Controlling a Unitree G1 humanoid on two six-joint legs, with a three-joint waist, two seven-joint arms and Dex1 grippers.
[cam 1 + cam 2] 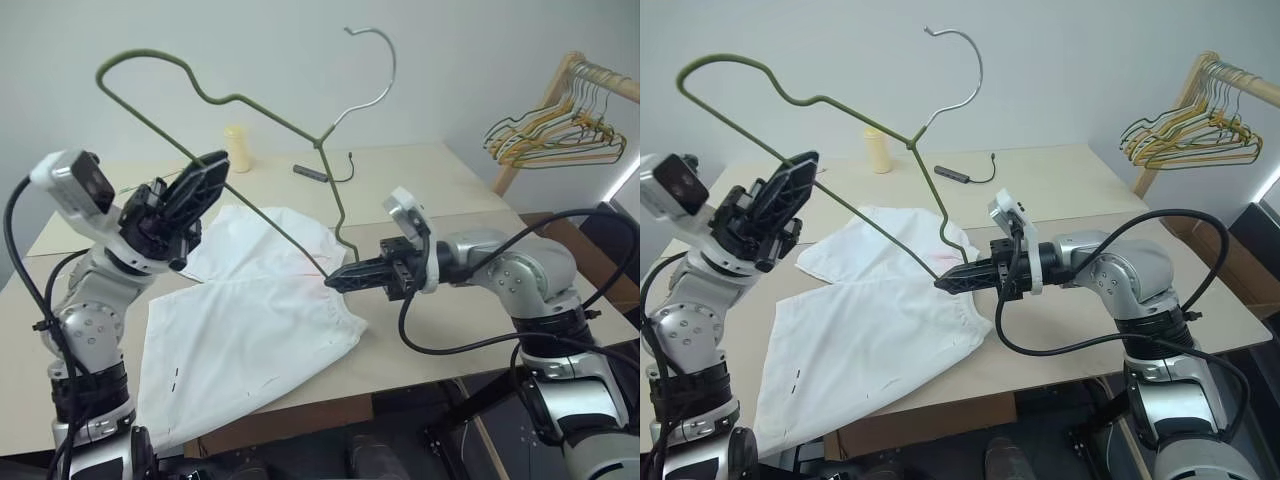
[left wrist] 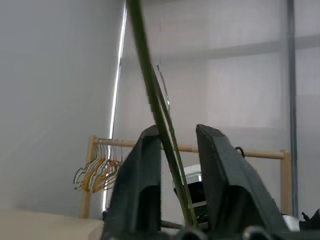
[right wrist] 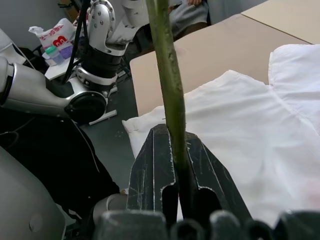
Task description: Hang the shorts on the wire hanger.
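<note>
The white shorts [image 1: 240,330] lie spread flat on the table [image 1: 430,180] between my arms. The green wire hanger [image 1: 331,190] is held up above them, its hook pointing up and back. My right gripper [image 1: 333,281] is shut on the hanger's lower corner, just over the shorts' right edge; the right wrist view shows its fingers [image 3: 150,165] clamped on the wire. My left gripper [image 1: 212,168] is raised at the left, open, with the hanger's long bottom bar [image 2: 160,120] running between its fingers [image 2: 220,160].
A pale yellow cylinder [image 1: 237,148] and a dark cable with an adapter [image 1: 312,173] lie at the table's back. A wooden rail with bunched hangers [image 1: 560,130] stands at the far right. The table's front edge is just below the shorts.
</note>
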